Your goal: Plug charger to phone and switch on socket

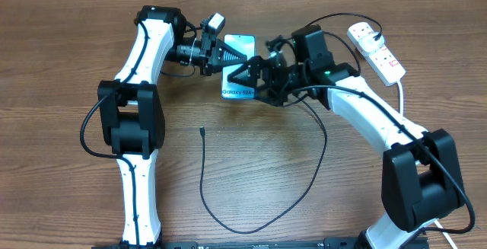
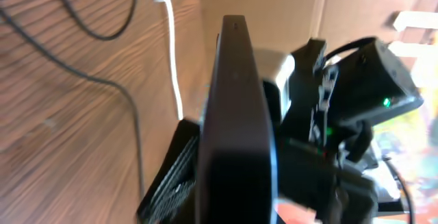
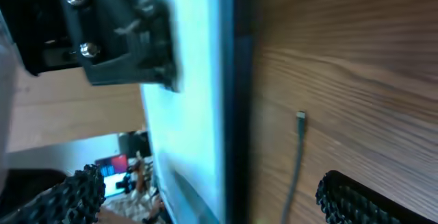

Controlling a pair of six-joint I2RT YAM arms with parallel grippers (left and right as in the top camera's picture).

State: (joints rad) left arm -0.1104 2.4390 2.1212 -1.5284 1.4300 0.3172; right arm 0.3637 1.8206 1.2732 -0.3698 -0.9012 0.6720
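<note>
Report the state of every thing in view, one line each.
Phone: clamped in the left pincer, screen light blue.
Charger: lying loose on the table, tip free, not in the phone.
Socket: on the table; switch position cannot be told.
Left pincer: shut on the phone.
Right pincer: open, fingers either side of the phone.

Wooden table point(image 1: 251, 196): brown, grain running left to right. Beyond its far edge, a plain beige board point(image 2: 287, 5), blurred.

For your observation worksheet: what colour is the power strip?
The power strip is white; clearest in the overhead view.
</note>
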